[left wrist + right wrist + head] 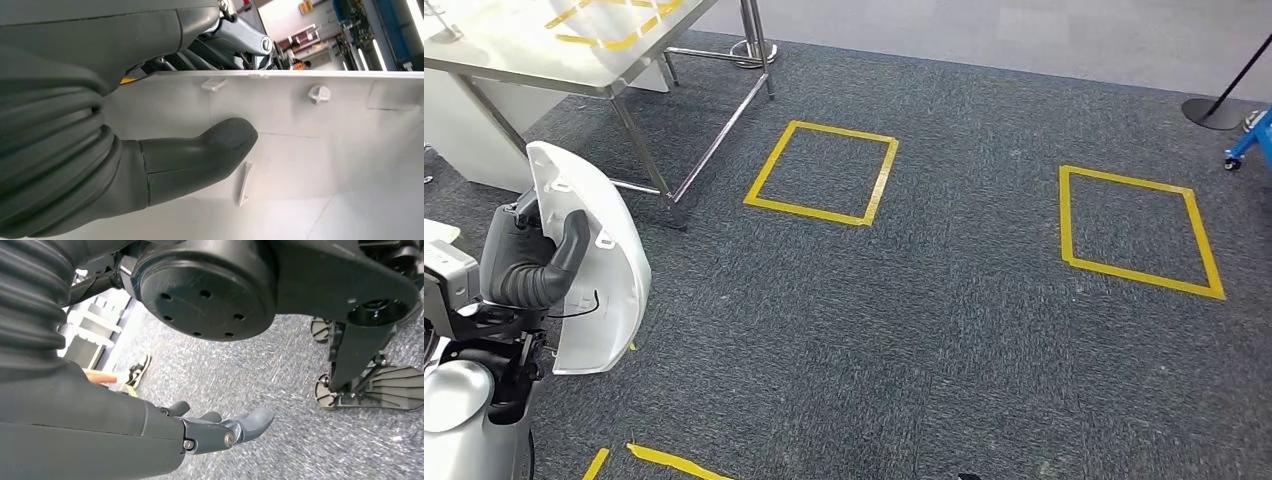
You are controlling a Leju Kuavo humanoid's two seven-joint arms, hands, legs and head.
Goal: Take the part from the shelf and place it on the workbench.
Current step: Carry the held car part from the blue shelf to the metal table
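The part [599, 265] is a curved white plastic shell, held upright at the lower left of the head view. My left hand [539, 265] grips it, the grey thumb pressed against its inner face. The left wrist view shows that thumb [200, 157] lying on the part's white inner surface [325, 150], which has small clips and a round boss. The workbench [514, 50], a pale metal-legged table with yellow tape on top, stands at the upper left. My right hand [215, 430] hangs beside my body over the carpet, holding nothing, its fingers loosely extended.
Grey carpet carries two yellow taped squares, one centre [821, 172] and one right [1139, 232]. Yellow tape strips [664, 462] lie near the bottom edge. A stanchion base [1214, 112] and a blue cart corner [1252, 135] sit at the far right. A person's shoe [137, 371] stands on the carpet.
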